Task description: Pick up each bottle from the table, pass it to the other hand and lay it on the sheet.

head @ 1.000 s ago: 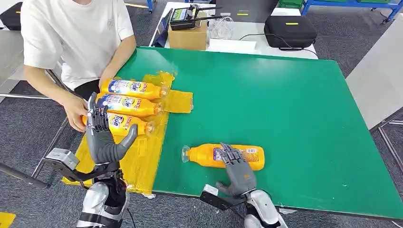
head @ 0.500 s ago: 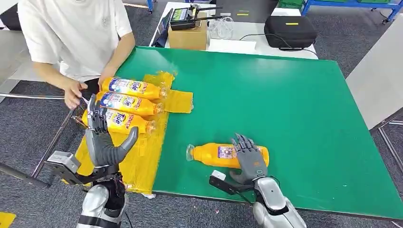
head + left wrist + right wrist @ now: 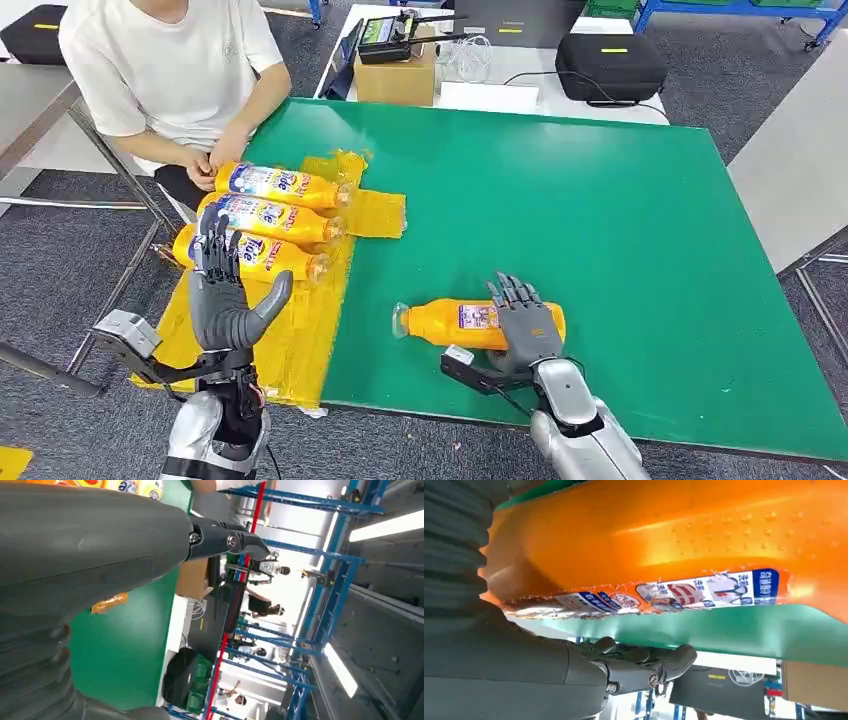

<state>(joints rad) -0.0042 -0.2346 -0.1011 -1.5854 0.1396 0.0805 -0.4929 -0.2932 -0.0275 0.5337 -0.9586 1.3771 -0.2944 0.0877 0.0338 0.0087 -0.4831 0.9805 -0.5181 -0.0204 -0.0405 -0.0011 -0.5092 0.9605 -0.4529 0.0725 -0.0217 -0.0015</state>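
Right hand was laid over the base end of the lone bottle, fingers draped across the body but not seen wrapped under it. In the right wrist view the bottle sat close against the palm, with the fingers extended past it, so no closed grip was judged yet. Over the last second the hand had been shifted toward the base, and the bottle had been nudged slightly to the right on the green desk; it was still flat on the surface, not lifted.

Left hand was held upright with fingers spread and nothing in it, above the yellow sheet, little changed from a second ago.

Three bottles were lying side by side on the sheet. The person's hands were by the base of the farthest of them, at the desk's left edge.

Judged: grasp of the fourth bottle under way; lift, handover and placing remained.
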